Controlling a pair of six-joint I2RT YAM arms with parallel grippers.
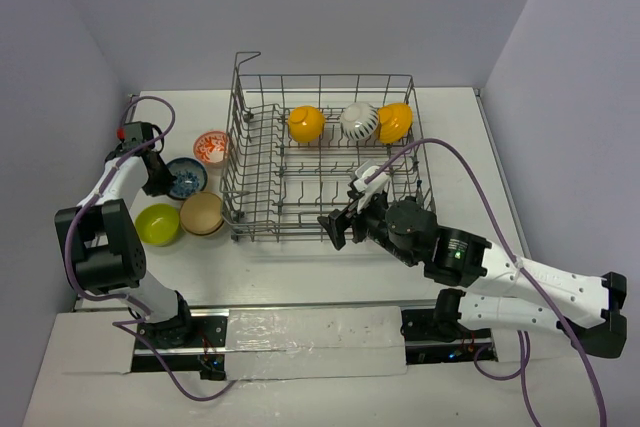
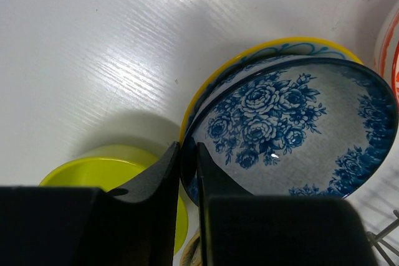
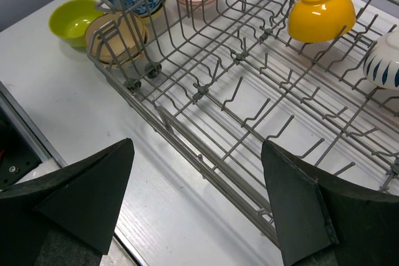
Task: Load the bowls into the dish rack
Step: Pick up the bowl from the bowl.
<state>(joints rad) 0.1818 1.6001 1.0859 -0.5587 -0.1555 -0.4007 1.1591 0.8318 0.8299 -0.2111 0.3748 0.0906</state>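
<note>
The left gripper point(image 2: 188, 152), nipped onto the rim of the blue-patterned bowl point(image 2: 287, 123), is hemmed in. The lime green bowl point(image 2: 106, 175) lies just beside its fingers, the red-and-white bowl point(image 1: 211, 147) and the tan bowl point(image 1: 202, 213) crowd close, and the dish rack point(image 1: 232, 187) puts its wire side wall just past them, so bare table lies only ahead of the fingertips. The right gripper point(image 3: 197, 154) hangs wide-jawed above the rack's near wall, with free rows of upright tines ahead of it, while the far row is blocked by two orange-yellow bowls point(image 1: 305, 124) point(image 1: 394, 122) with the white striped bowl point(image 1: 359, 123) between them.
</note>
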